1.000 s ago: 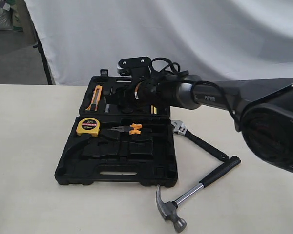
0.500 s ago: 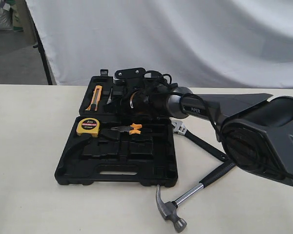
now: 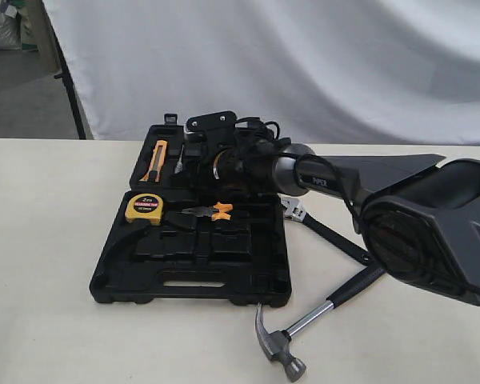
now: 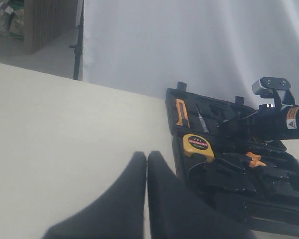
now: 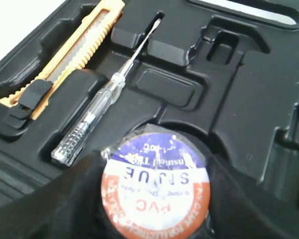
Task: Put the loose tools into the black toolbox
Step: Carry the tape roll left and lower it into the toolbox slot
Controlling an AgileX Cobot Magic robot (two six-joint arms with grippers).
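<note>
Black toolbox (image 3: 252, 268) lies open and flat on the bench (image 3: 48, 240), centre-left of the exterior frame, its long axis running left to right. One half sits at the back toward the white backdrop (image 3: 304, 64). The other is in front, with its handle cut-out on the edge facing the bottom of the frame.

In the front half, a yellow tape measure (image 3: 144, 209) fills the upper-left recess. Orange-handled pliers (image 3: 212, 211) lie just to its right, nose pointing left at it. In the rear half, an orange utility knife (image 3: 154, 160) lies at the left end, running roughly front to back. A clear-handled tester screwdriver (image 3: 179, 158) lies just beside it.

The right arm reaches in from the right of the frame, low over the rear half. Up close, the right gripper (image 5: 153, 169) has its jaws pinching a PVC tape roll (image 5: 154, 199), printed face toward the camera. The roll is at a round recess next to the screwdriver, and I cannot tell whether it is seated in there.

The left gripper (image 4: 146, 155) has its jaws pressed together over bare bench, well apart from the box.

Two tools are outside the box. An adjustable wrench (image 3: 324, 232) lies diagonally off the right edge, with its head just beside the box. A hammer (image 3: 304, 324) lies lower right, its head near the front-right corner and its black grip pointing up and right.
</note>
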